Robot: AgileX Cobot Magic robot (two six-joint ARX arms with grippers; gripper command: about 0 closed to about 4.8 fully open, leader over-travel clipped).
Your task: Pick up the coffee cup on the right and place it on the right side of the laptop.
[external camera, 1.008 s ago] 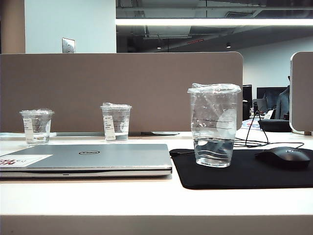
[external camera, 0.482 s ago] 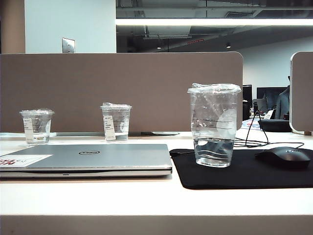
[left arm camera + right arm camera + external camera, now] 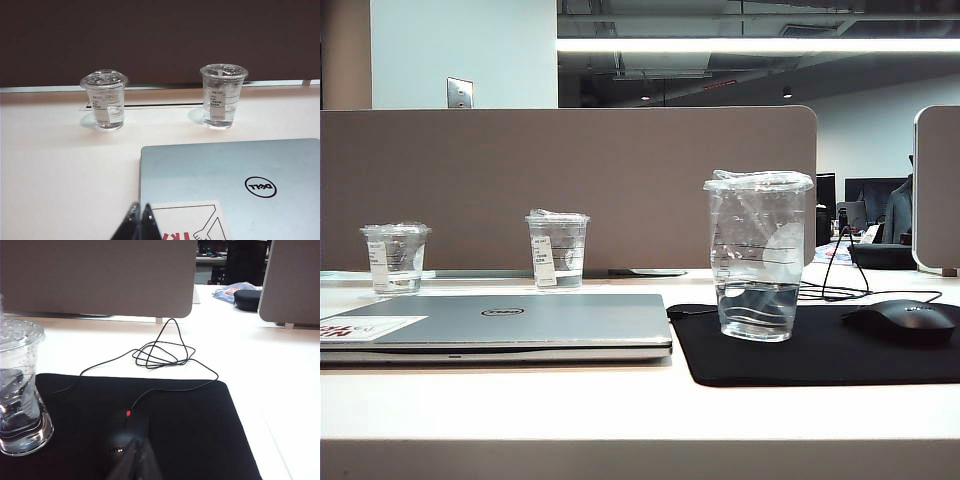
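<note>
While pressed together, both hands apparently idle.

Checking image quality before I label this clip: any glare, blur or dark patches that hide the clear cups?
Exterior view: sharp; ceiling light strip blown out; tall clear plastic coffee cup readable on the black mouse mat. Left wrist view: evenly lit, both short labelled clear cups crisp; left hand blurred, shut. Right wrist view: dark mat swallows the black mouse; right hand blurred.

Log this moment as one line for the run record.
phase: pre-grasp | cup: upright on mat, right of laptop | left tool: shut, held back in front of laptop | right tool: shut, held back in front of mouse, empty
</note>
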